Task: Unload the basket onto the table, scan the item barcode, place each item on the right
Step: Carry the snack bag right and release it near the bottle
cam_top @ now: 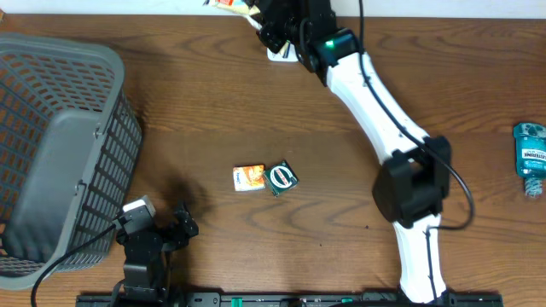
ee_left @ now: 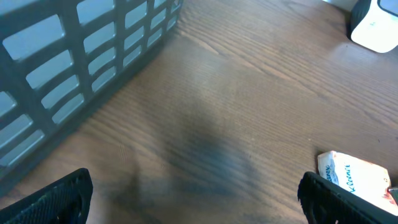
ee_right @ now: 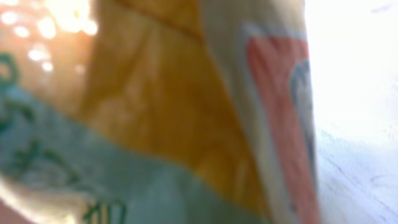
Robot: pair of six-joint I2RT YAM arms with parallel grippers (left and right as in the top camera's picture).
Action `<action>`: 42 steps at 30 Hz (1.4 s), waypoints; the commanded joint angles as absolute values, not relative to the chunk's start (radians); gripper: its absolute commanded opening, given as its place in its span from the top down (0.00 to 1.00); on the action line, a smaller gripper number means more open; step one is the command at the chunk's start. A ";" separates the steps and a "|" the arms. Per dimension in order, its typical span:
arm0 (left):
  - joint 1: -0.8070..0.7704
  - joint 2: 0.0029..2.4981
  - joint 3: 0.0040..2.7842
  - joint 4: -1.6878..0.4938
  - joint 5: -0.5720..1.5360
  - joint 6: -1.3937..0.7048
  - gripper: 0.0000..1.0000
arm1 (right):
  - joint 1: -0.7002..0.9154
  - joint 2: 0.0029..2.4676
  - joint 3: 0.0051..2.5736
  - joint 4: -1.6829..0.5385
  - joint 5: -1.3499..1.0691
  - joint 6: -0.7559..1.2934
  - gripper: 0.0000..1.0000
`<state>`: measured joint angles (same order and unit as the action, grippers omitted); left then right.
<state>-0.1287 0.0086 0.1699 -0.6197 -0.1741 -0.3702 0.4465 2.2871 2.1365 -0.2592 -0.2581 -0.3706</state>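
My right gripper [cam_top: 269, 30] is stretched to the table's far edge and is shut on the item [cam_top: 232, 5], a yellow, white and red packet partly cut off by the frame's top. That packet [ee_right: 186, 112] fills the right wrist view as a blur of orange, green and red, hiding the fingers; no barcode is readable. A white scanner [cam_top: 281, 54] sits just below the gripper and also shows as a white scanner [ee_left: 376, 25] at the left wrist view's top right. My left gripper [cam_top: 175, 223] [ee_left: 196, 199] stands open and low over bare wood at the near left.
A grey mesh basket [cam_top: 60, 153] [ee_left: 81, 56] fills the left side. An orange packet [cam_top: 248, 177] and a green packet [cam_top: 281, 177] lie mid-table; the orange one also shows at the left wrist view's bottom right. A blue bottle [cam_top: 531, 155] lies at the right edge.
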 commanded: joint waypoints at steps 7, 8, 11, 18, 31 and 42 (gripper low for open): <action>-0.128 0.004 0.159 -0.628 -0.184 -0.379 0.02 | 0.360 2.459 2.148 0.083 -0.248 -0.125 0.99; -0.128 0.004 0.159 -0.628 -0.184 -0.379 0.02 | 0.356 2.470 2.148 0.105 -0.261 -0.104 0.99; -0.128 0.004 0.159 -0.628 -0.184 -0.379 0.02 | 0.348 2.502 2.148 0.168 -0.272 -0.042 0.99; -0.127 0.004 0.159 -0.628 -0.184 -0.379 0.02 | 0.348 2.512 2.149 0.176 -0.308 -0.004 0.99; -0.128 0.004 0.159 -0.628 -0.184 -0.379 0.02 | 0.329 2.451 2.159 0.018 -0.343 0.090 0.99; -0.128 0.004 0.159 -0.628 -0.184 -0.379 0.02 | 0.081 2.147 2.159 -0.624 -0.038 0.134 0.99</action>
<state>-0.1287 0.0086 0.1699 -0.6209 -0.1745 -0.3702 0.1730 2.2768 2.1330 -0.5526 -0.2317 0.1150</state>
